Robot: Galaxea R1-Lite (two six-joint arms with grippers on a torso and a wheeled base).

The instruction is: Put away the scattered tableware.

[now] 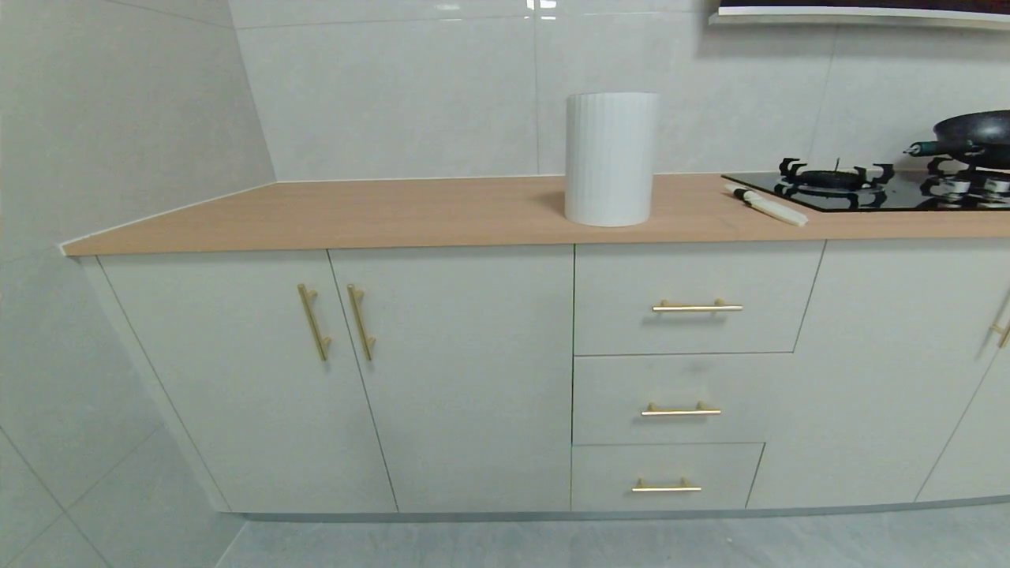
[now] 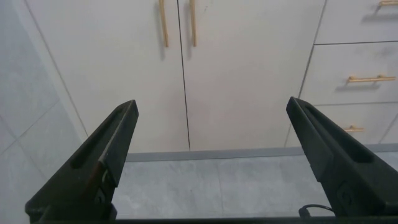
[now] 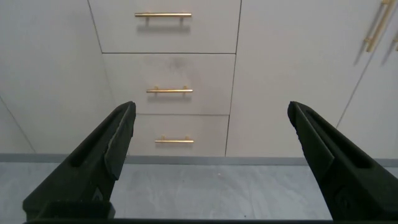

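Left claw (image 2: 211, 106) and right claw (image 3: 211, 107) gape wide, empty. The knife (image 1: 765, 203) lies slantwise near the worktop's (image 1: 394, 213) front edge, probably above and nearer the right claw.

Container (image 1: 611, 158) on countertop (image 1: 355, 213), knife (image 1: 767, 205) to its right, beside hob (image 1: 868, 193)

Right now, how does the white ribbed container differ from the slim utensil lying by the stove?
The container stands upright; the utensil lies flat. The container is broad and tall; the utensil is thin and low. The container is plain white with vertical ribs; the utensil is cream with a dark end. Both rest on the wooden countertop, apart from each other.
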